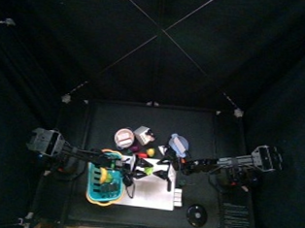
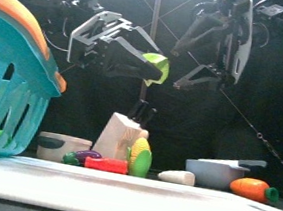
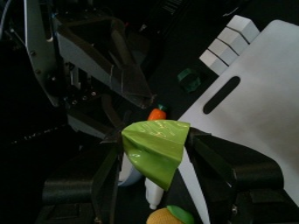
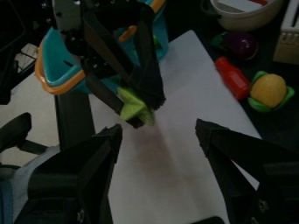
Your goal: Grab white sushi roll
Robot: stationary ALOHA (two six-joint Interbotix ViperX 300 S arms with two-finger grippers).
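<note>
Plainly the hazard starts nearest the front edge: the basket bulks at nine o'clock of the front view. Further in, a small pale lump that I take for the white sushi roll lies on the counter, at three o'clock of the corn and just beside the grey pot. The orange-red piece sits past that.

Behind and above, the left gripper hangs with its jaws closed on a green leaf. So that arm cannot take the roll without dropping its load. The right gripper hovers with jaws spread wide and empty. Descending, it could nudge the pot, roll the tiny piece away, or pinch the orange-red piece instead.
</note>
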